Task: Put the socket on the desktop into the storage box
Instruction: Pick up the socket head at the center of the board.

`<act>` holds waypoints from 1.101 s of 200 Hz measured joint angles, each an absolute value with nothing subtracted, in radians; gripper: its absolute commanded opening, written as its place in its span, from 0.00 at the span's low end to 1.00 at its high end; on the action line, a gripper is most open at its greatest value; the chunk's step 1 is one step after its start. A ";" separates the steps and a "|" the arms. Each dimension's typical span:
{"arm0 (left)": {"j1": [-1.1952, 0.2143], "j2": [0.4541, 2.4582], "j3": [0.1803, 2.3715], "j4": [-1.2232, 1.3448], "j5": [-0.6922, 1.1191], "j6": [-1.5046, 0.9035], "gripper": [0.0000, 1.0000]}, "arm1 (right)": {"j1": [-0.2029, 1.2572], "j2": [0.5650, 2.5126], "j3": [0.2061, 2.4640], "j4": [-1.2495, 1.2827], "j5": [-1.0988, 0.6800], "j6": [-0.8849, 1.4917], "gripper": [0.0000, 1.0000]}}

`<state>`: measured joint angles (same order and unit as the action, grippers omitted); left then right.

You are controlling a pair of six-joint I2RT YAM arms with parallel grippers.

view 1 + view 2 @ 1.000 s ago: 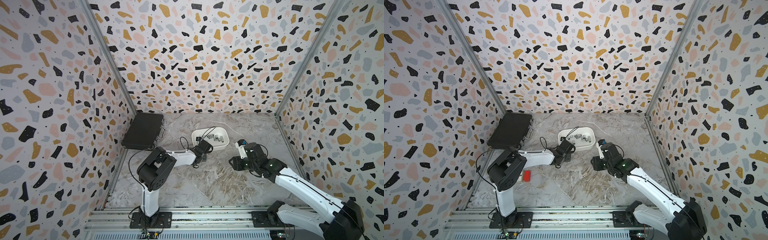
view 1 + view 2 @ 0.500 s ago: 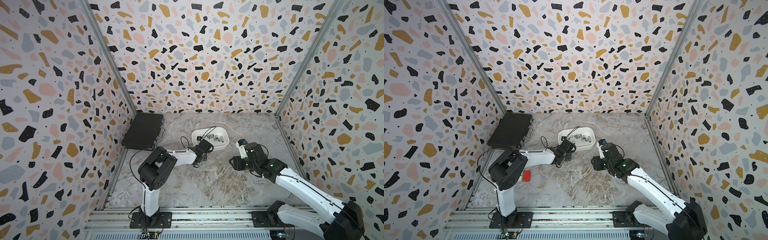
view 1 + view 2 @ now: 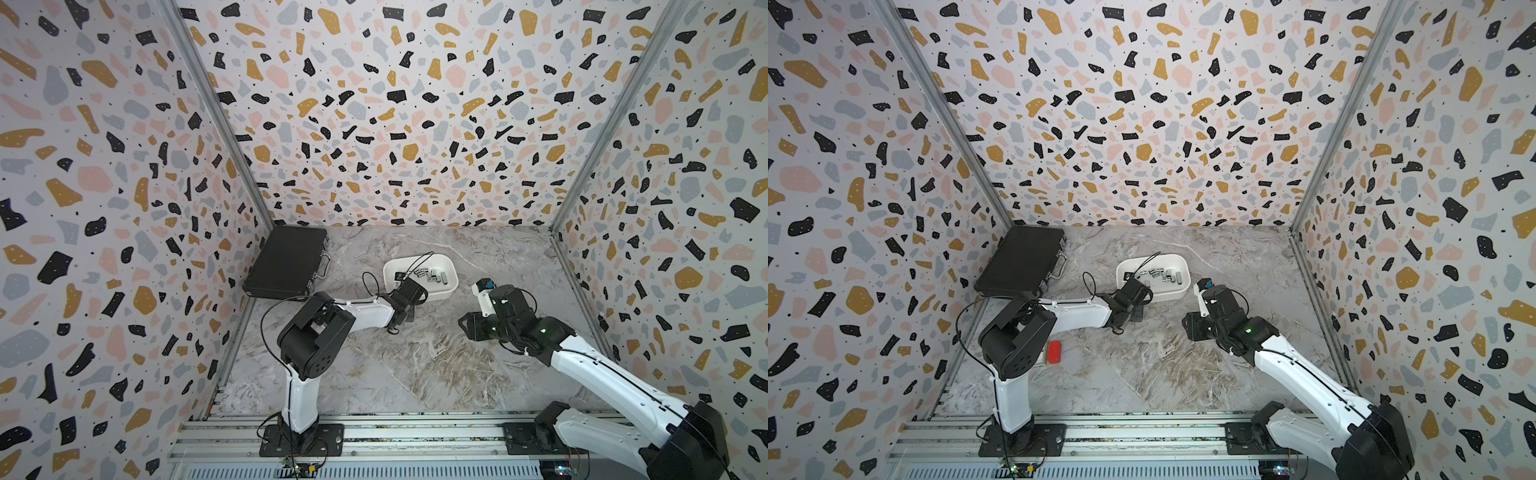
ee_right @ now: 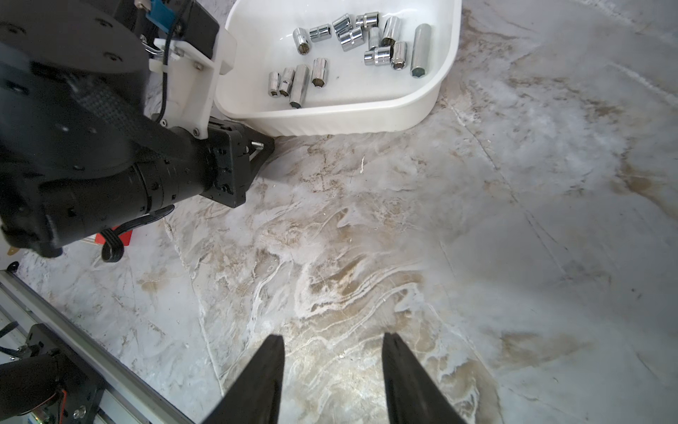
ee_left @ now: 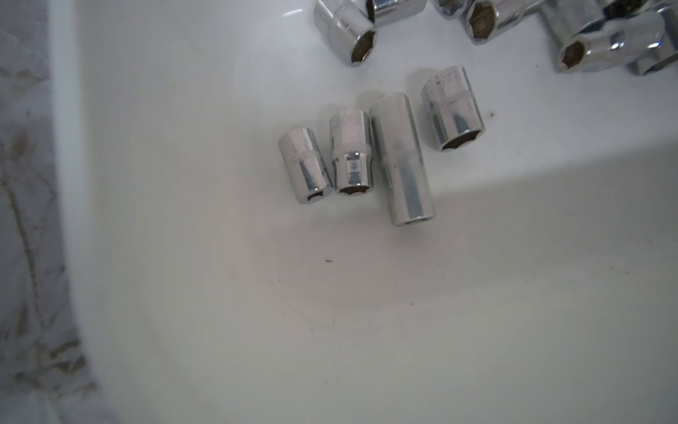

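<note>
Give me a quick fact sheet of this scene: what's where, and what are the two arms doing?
Storage box: white tub on the desktop, holding many chrome sockets
Left end effector: beside the storage box's wall; opening unclear
Right end effector: open, empty, over bare desktop
Black case: closed, back left corner
Red item: small, on the desktop's left side

One storage box holds fourteen sockets, so far as they can be told apart; the worktop also carries one black case and one red block.
</note>
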<state>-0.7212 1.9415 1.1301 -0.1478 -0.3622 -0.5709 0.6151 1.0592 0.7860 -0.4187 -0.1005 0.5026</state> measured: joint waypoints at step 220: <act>-0.714 1.605 1.128 -0.377 -0.158 -0.541 0.18 | 0.614 1.150 0.786 -0.388 -0.205 0.516 0.48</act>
